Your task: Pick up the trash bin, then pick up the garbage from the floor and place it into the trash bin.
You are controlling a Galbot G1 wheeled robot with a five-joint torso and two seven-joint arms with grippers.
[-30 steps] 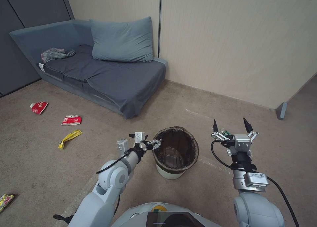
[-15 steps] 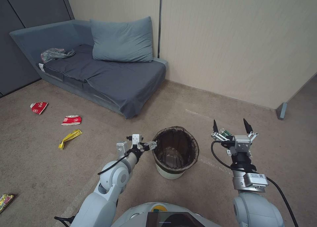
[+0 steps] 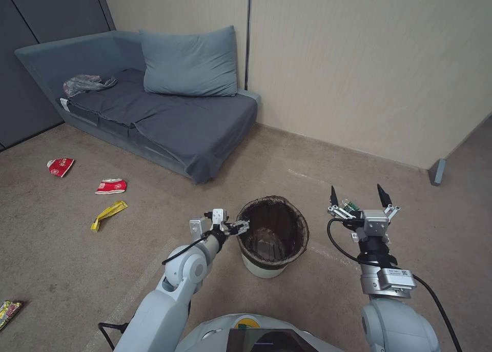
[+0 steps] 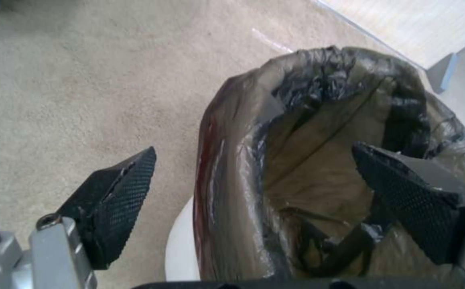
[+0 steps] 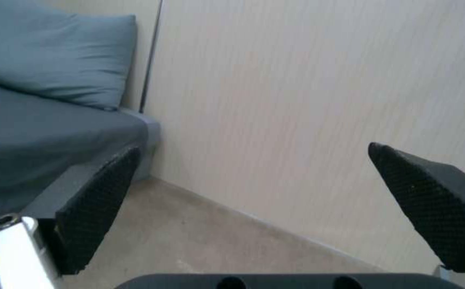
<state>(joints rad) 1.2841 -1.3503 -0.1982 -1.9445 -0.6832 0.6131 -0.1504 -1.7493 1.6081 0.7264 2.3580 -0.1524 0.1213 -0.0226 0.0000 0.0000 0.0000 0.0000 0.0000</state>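
Standing on the beige carpet at the lower centre of the head view, the small round white plastic trash bin point(image 3: 272, 239) is upright, its dark brown-black liner bag point(image 3: 296, 224) folded over the rim. The left gripper point(image 3: 243, 225) sits at the bin's left rim with its fingers spread; in the left wrist view one black textured fingertip point(image 4: 116, 192) is outside the bin over the carpet and the other point(image 4: 403, 192) is over the bin's opening, so the bagged rim point(image 4: 232, 168) lies between them, not pinched. Whether either pad touches the liner cannot be told.

To the right of the bin, the right gripper point(image 3: 358, 197) is held upright and apart from it, fingers spread wide with nothing between them; the right wrist view shows its two black pads point(image 5: 96, 200) against the pale panelled wall point(image 5: 307, 100).

Farther out on the left of the head view, garbage lies on the carpet: a yellow wrapper point(image 3: 108, 213), a crushed red-and-white paper cup point(image 3: 111, 186), a second one point(image 3: 61, 166) beyond it, and a gold wrapper point(image 3: 7, 311) at the lower left edge. Behind them, in the upper left, a grey-blue sofa point(image 3: 169, 121) with a large blue cushion point(image 3: 189, 62) stands against the wall, a crumpled plastic bag point(image 3: 84, 83) lying on its seat.
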